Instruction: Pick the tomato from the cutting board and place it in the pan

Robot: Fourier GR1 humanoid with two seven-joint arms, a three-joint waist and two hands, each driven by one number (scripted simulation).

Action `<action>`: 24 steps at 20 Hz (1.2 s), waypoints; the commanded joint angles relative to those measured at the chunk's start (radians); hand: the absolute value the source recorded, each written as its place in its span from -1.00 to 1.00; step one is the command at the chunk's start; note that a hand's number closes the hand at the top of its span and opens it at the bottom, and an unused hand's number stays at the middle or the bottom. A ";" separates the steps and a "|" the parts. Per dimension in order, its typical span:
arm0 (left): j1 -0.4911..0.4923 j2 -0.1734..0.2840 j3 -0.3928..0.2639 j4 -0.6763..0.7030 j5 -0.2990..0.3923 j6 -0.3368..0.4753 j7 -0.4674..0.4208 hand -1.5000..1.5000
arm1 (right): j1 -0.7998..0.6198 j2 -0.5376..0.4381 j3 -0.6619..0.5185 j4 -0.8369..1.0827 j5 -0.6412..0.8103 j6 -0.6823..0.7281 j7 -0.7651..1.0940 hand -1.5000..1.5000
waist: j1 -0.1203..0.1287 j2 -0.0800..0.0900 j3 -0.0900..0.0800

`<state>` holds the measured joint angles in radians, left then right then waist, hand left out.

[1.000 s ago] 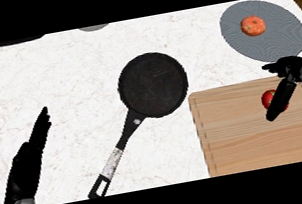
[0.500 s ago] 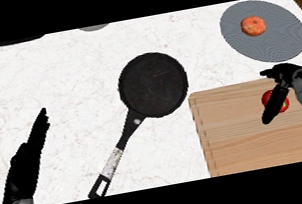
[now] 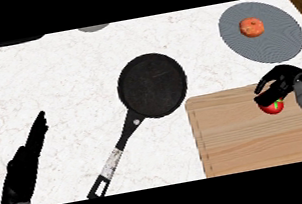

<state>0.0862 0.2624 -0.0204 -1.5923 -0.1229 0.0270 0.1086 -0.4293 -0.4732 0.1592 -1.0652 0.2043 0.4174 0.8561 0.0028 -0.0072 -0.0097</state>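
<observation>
Currently: right hand [image 3: 279, 82] curled over round red tomato [image 3: 273, 107] on light wooden cutting board [image 3: 249, 130], lower right.
Tomato round; long axis indeterminate. Black frying pan [image 3: 153, 86] at centre; left hand [image 3: 26, 164] straight-fingered, lower left.

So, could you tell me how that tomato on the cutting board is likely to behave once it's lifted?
The tomato looks round and smooth, so it would probably roll on the flat cutting board if nudged. It seems small beside the right robot hand curled over it, so likely light. Its glossy skin may be somewhat slippery.
</observation>
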 commanded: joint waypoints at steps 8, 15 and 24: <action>-0.034 -0.030 0.012 0.024 -0.032 -0.010 0.007 0.00 | 0.125 0.062 -0.012 -0.194 0.084 -0.081 0.046 1.00 | -0.009 0.005 0.009; 0.020 -0.006 0.037 -0.029 -0.013 -0.009 0.028 0.00 | 0.308 0.063 0.216 -0.539 0.484 -0.370 0.222 1.00 | -0.038 -0.010 0.007; 0.008 -0.012 0.036 -0.007 -0.018 -0.012 0.029 0.00 | 0.213 -0.010 0.305 -0.915 0.865 -0.442 0.235 1.00 | -0.022 -0.005 0.007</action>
<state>0.1008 0.2428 0.0065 -1.6033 -0.1471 0.0241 0.1326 -0.1890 -0.4824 0.4049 -1.8245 0.9280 -0.0006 1.0178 -0.0279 -0.0147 -0.0026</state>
